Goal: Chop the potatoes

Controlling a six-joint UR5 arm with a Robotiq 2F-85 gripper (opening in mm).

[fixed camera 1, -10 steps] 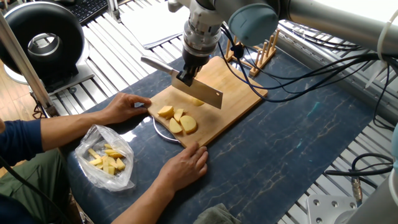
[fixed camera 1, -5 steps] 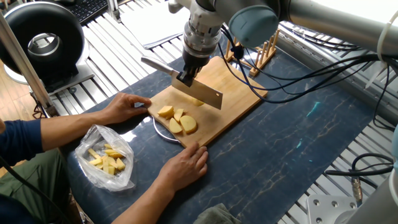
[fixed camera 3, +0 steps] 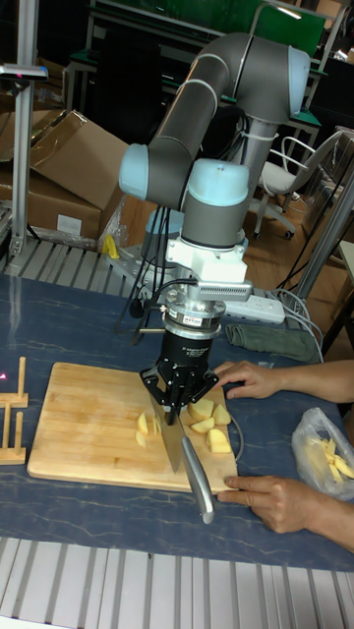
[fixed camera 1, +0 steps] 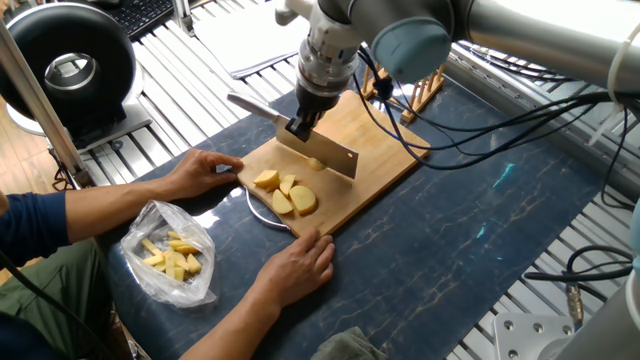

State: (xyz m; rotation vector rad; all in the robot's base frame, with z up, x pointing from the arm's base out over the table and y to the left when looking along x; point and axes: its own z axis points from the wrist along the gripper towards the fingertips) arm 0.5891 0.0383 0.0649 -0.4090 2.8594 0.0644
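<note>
Your gripper is clamped on the knife in the fixed view, its blade hanging just above the cutting board. At the board's 7 o'clock corner you see the potatoes, a cluster of pale slices; one small piece sits under the blade. A person's hands hold the board's near edge, and a plastic bag of yellow pieces lies at 8 o'clock from it.

From the tall fixed view, your gripper pinches the knife, handle pointing to 6 o'clock. The potatoes lie at 3 o'clock of the blade, a few pieces at 9 o'clock.
</note>
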